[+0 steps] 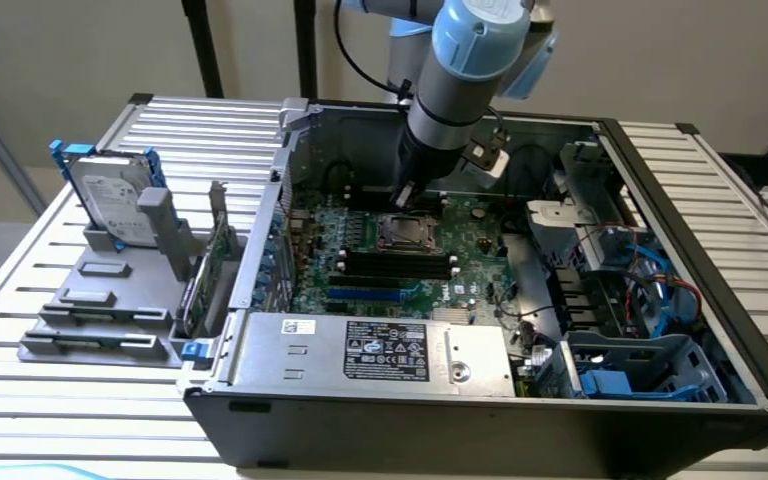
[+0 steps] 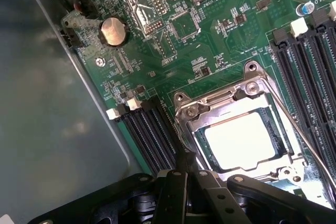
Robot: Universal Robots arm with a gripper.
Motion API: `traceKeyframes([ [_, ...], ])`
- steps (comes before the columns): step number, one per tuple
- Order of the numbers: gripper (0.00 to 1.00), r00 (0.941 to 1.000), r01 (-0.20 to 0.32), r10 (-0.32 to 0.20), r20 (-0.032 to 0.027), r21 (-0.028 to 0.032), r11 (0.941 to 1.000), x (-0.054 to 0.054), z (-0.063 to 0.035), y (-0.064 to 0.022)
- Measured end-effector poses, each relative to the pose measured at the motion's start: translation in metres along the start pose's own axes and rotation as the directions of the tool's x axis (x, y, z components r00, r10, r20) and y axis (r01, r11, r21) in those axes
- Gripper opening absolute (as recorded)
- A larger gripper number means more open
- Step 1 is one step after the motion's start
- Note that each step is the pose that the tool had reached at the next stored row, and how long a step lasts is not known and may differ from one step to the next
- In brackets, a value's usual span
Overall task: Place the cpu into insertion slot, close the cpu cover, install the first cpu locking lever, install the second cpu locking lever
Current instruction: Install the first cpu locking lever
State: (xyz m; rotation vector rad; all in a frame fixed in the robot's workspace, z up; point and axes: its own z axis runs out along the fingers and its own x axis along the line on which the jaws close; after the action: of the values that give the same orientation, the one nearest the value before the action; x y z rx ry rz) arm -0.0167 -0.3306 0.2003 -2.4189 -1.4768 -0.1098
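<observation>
The gripper [image 2: 184,174] hangs just over the socket's edge, its fingers drawn together on nothing; beside it the cpu [image 2: 244,141] lies silvery in the insertion slot [image 2: 197,137], the cpu cover [image 2: 223,106] closed around it; green motherboard [image 2: 173,24] beyond.

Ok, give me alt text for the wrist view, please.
The cpu sits silvery-side up in the insertion slot, framed by the closed cpu cover. The dark end effector is at the socket's edge on the green motherboard.
</observation>
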Motion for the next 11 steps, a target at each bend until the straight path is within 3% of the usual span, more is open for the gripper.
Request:
traceKeyframes([
  [11,0.11,0.9999,0.01,-0.01,0.0027,0.0024,0.9999,-0.0009,0.0042,0.0037],
])
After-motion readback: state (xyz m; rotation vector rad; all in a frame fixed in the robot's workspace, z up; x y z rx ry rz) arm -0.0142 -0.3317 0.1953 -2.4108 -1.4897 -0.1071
